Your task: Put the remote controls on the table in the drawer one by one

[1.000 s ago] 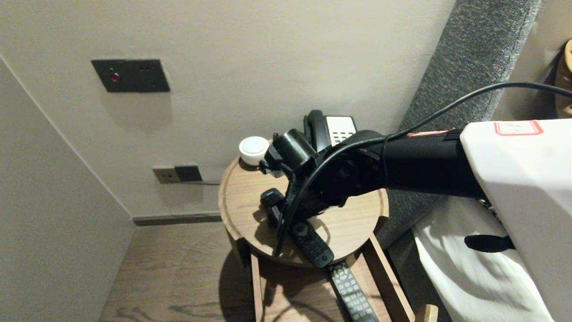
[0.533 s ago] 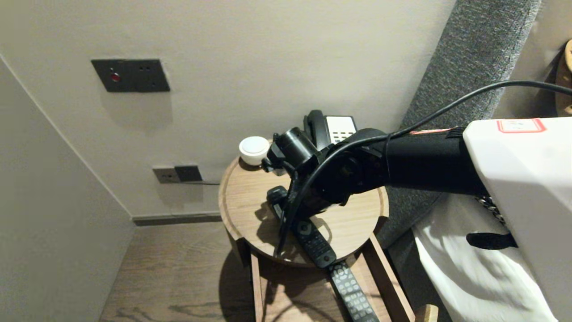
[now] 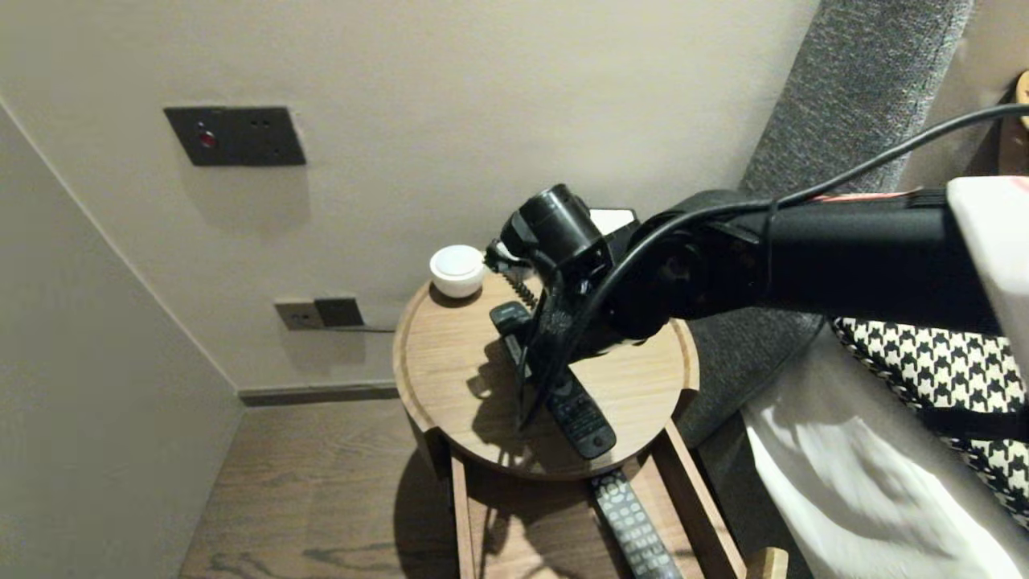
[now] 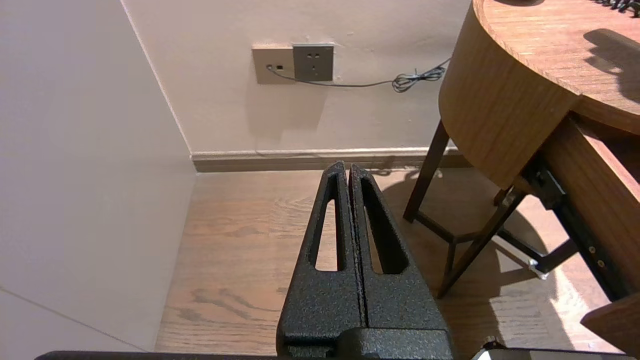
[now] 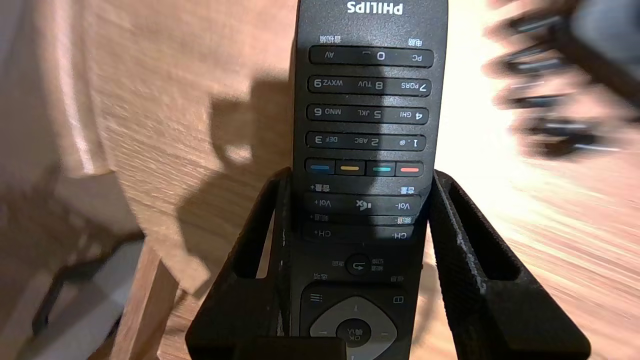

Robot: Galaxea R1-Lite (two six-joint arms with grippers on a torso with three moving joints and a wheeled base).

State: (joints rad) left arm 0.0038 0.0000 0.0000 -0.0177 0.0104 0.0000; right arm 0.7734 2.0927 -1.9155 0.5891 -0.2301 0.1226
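Observation:
My right gripper (image 3: 551,398) (image 5: 361,175) is shut on a black Philips remote (image 3: 580,412) (image 5: 367,100), one finger on each long side near the coloured buttons. The remote hangs tilted just above the round wooden table (image 3: 450,346), casting a shadow on the top. Its lettered end points toward the table's back. My left gripper (image 4: 346,169) is shut and empty, parked low over the wooden floor beside the table's leg (image 4: 425,170).
A white round dish (image 3: 457,269) and a black desk phone (image 3: 612,222) with a coiled cord stand at the table's back. A second remote (image 3: 631,523) lies in the open drawer (image 3: 693,498) under the top. A bed with a white sheet (image 3: 836,490) is to the right.
The right gripper closed on the remote and lifted it off the table, carrying it up and toward the back. The arm rose with it. The left gripper stayed still.

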